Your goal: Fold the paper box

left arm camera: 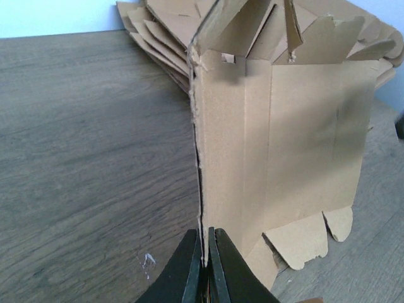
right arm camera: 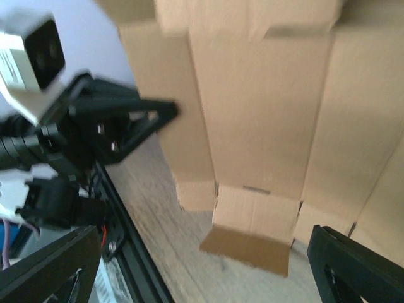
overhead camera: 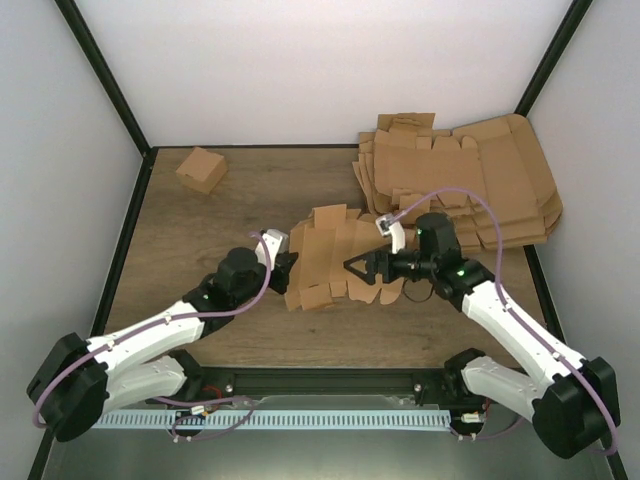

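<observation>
Two grippers, one sheet of cardboard, mid-table. Seen from above: the paper box (overhead camera: 325,262), mostly flat and unfolded, held up over the wooden table (overhead camera: 190,225) between both arms, flaps and tabs fanned out at its far and near ends.

Pinched along its left edge by the left gripper (left arm camera: 205,255), fingers pressed together on the cardboard, that side lifted well off the wood. Over the right half of the sheet, the right gripper (overhead camera: 358,268), spread wide and holding nothing, jaws far apart at either side of its own wrist view; contact with the cardboard impossible to tell.

Close behind the sheet, at the far right, a stack of flat blanks (overhead camera: 460,180). At the far left, a small finished box (overhead camera: 202,168).

Early in the job, by all appearances: no walls raised, no tabs tucked, first crease hardly started. Likely step in hand: standing up the left side panel along its score line while bracing the rest.

Next move, as a judgement: bring the open right gripper to the flaps at the sheet's near edge. Then swing the pinched edge up and over towards the right, with a grip light enough not to tear that ragged edge.
</observation>
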`<state>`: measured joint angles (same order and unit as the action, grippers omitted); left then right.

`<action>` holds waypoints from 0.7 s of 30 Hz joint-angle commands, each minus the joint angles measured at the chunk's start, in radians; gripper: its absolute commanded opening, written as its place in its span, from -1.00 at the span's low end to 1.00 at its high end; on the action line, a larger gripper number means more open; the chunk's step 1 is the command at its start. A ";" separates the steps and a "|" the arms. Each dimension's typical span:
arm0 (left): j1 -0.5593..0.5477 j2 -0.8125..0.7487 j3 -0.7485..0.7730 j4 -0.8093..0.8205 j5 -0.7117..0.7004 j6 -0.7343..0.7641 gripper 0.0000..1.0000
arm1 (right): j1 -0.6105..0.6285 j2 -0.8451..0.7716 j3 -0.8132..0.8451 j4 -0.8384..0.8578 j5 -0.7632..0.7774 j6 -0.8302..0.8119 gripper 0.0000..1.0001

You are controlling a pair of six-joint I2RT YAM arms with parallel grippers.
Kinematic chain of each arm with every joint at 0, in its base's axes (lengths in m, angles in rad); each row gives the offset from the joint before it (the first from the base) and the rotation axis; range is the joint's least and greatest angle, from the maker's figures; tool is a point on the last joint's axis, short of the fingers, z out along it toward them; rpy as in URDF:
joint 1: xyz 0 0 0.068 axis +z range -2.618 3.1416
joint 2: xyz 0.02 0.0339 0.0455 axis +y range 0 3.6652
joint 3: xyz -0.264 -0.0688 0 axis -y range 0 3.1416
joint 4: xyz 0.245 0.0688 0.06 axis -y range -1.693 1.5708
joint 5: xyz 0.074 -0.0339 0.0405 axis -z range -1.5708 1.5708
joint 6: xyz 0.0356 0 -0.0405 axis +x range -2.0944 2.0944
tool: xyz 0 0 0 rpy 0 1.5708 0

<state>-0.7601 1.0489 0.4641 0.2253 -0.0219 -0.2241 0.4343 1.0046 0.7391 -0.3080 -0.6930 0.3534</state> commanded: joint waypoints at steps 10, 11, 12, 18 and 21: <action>-0.002 0.028 0.110 -0.106 0.059 -0.125 -0.93 | 0.286 0.086 -0.280 0.396 0.193 0.231 0.45; -0.002 0.033 0.117 -0.119 0.065 -0.128 -0.93 | 0.289 0.100 -0.288 0.412 0.200 0.232 0.40; -0.001 0.036 0.122 -0.136 0.068 -0.133 -0.93 | 0.291 0.117 -0.290 0.421 0.204 0.231 0.34; -0.002 0.051 0.155 -0.148 0.112 -0.175 -0.93 | 0.338 0.248 -0.256 0.431 0.226 0.198 -0.09; -0.001 0.059 0.181 -0.158 0.122 -0.195 -0.93 | 0.362 0.285 -0.269 0.462 0.228 0.211 -0.20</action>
<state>-0.7601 1.0973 0.5934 0.0731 0.0631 -0.3794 0.7616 1.2518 0.4446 0.0826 -0.4911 0.5568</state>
